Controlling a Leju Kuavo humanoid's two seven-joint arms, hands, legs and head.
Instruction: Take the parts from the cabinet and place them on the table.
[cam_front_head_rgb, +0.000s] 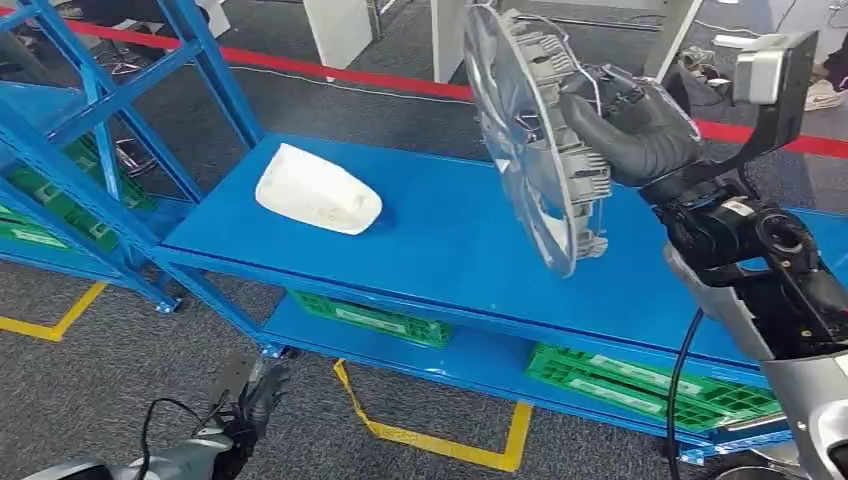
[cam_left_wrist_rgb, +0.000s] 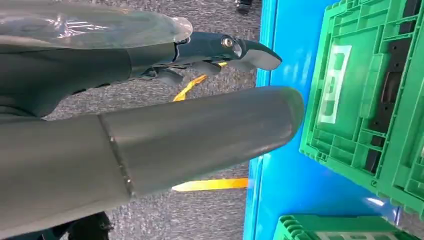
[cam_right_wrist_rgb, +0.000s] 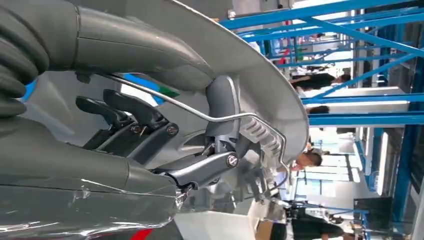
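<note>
The wheel cover (cam_front_head_rgb: 530, 140) looks like silver-grey plastic with a glossy face, ribbed clips and a thin metal wire ring behind. The white part (cam_front_head_rgb: 318, 190) is matt. The blue shelf (cam_front_head_rgb: 450, 240) is smooth painted metal, the crates (cam_front_head_rgb: 640, 385) green plastic, the floor (cam_front_head_rgb: 120, 380) rough grey carpet.

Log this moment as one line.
right hand: holds wheel cover above blue shelf | left hand: hangs, holds nothing | white part: on shelf

white labels on the green crates (cam_front_head_rgb: 640, 385) — blurred, no text readable.

Right hand (cam_front_head_rgb: 640, 130) fingers behind wheel cover (cam_front_head_rgb: 530, 150)
</note>
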